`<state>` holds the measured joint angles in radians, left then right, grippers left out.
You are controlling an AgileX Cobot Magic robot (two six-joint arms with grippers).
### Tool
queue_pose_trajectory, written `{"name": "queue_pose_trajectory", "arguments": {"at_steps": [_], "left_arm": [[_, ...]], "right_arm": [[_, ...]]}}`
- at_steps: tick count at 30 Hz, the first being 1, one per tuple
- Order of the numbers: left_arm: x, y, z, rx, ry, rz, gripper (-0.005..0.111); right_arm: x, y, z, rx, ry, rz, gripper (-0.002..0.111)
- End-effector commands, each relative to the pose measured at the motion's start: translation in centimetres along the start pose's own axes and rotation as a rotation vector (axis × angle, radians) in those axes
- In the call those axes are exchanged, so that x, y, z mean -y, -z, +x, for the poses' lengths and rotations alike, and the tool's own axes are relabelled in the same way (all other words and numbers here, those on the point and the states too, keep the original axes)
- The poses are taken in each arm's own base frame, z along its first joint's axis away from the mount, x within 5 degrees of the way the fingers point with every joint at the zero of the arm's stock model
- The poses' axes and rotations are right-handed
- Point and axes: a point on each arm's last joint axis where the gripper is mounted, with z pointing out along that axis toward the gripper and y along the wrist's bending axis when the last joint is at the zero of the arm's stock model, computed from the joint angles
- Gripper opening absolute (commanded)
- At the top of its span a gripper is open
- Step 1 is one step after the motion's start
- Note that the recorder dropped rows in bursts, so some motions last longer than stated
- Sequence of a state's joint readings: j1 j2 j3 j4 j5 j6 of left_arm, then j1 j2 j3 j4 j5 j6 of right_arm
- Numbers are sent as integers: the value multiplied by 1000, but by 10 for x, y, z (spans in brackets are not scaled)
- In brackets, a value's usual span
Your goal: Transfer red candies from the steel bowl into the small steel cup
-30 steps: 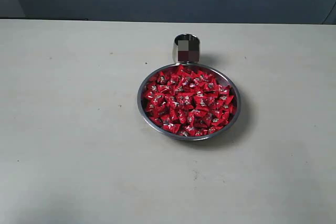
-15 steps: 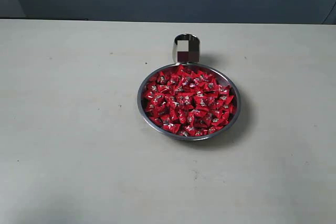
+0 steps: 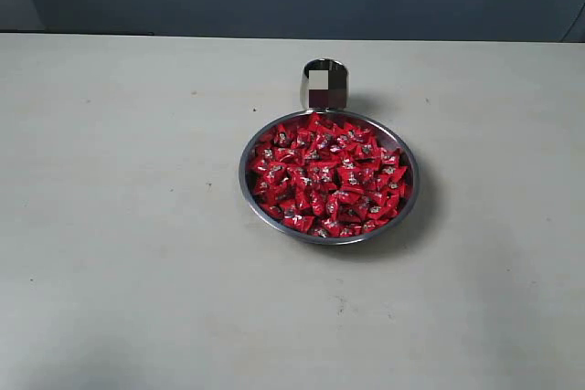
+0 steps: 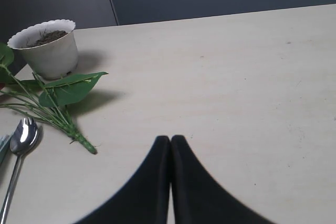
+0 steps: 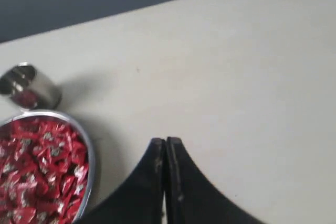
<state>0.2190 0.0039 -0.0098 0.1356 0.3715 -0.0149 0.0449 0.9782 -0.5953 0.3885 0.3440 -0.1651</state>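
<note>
The steel bowl sits mid-table, heaped with red candies. Just behind it stands the small steel cup. Neither arm shows in the exterior view. In the right wrist view my right gripper is shut and empty over bare table, with the bowl's rim, the red candies and the cup off to one side. My left gripper is shut on nothing over bare tabletop, away from the bowl.
The left wrist view holds a white plant pot, a leafy green sprig and a metal spoon lying on the table. A dark wall runs behind the table's far edge.
</note>
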Motion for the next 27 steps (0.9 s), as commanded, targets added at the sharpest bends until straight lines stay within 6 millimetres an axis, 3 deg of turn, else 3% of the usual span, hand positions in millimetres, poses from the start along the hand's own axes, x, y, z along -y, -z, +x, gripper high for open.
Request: {"name": "queue_pose_trajectory", "arguments": {"at_steps": [1, 6, 8, 14, 19, 22, 27], "left_arm": [[0, 0, 1, 4, 4, 2, 0], [0, 0, 1, 4, 4, 2, 0], [0, 0, 1, 4, 4, 2, 0], [0, 0, 1, 4, 4, 2, 0], [0, 0, 1, 4, 4, 2, 0], [0, 0, 1, 4, 4, 2, 0], [0, 0, 1, 4, 4, 2, 0]], "right_arm": [[-19, -26, 4, -157, 102, -86, -1], [-45, -55, 7, -290, 200, -170, 0], [-54, -66, 9, -341, 240, -199, 6], [-99, -104, 11, -461, 354, -296, 49], [-134, -149, 27, -614, 408, -351, 49], [-140, -183, 35, -682, 407, -346, 49], [-149, -213, 49, -757, 408, -352, 49]]}}
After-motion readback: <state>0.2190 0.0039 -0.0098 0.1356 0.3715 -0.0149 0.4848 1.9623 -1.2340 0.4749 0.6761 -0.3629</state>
